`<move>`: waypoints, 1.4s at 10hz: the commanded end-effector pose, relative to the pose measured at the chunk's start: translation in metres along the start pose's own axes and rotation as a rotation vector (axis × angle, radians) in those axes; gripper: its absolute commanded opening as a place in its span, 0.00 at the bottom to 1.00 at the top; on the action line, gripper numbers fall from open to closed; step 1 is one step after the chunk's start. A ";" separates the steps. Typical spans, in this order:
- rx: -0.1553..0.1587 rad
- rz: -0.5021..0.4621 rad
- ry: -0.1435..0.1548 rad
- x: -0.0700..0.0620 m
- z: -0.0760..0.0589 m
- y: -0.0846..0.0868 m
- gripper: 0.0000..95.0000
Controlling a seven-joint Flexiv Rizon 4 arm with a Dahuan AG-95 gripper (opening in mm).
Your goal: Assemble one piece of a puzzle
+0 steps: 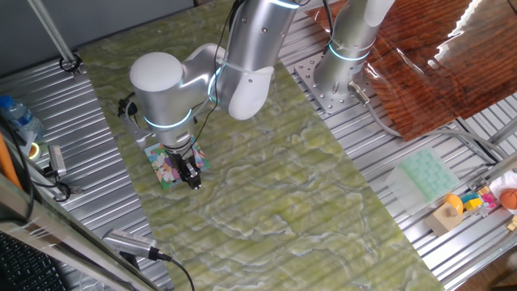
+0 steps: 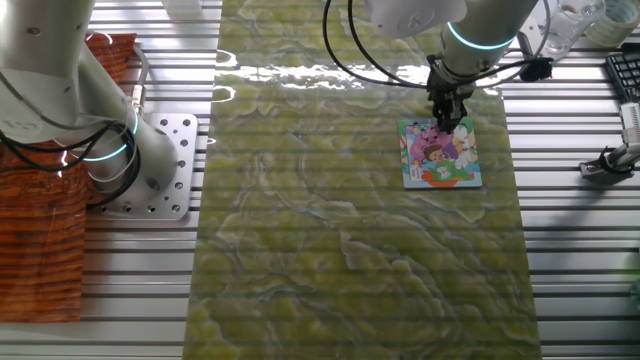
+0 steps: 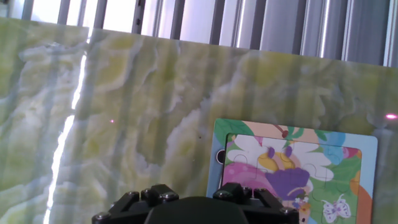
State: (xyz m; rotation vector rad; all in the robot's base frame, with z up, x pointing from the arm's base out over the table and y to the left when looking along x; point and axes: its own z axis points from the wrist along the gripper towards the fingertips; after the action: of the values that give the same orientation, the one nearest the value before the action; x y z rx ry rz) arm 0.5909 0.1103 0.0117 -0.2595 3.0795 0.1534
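Green marbled worktop [image 2: 350, 250] carries the colourful square blue-edged cartoon puzzle [image 2: 441, 153] near one long edge. Black two-finger hand [image 2: 447, 122] hovers over it; finger state cannot be told, and the piece isn't discernible.

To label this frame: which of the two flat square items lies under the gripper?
The colourful puzzle with the blue edge; the gripper is right over it. The pale green tray lies far off.

puzzle [image 2: 441, 153]: pink, green, yellow, purple cartoon, light blue edge | mat [image 2: 350, 250]: marbled yellow-green with white veins | gripper [image 1: 191, 173]: black | arm [image 1: 242, 56]: silver-white, glowing cyan rings
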 end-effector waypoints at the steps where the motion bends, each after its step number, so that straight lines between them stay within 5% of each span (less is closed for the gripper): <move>1: 0.003 -0.004 0.001 0.000 0.000 0.000 0.60; 14: 0.057 -0.019 0.014 0.003 0.001 -0.002 0.60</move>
State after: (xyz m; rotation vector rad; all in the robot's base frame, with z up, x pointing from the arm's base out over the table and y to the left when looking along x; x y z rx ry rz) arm 0.5890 0.1081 0.0096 -0.2860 3.0884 0.0631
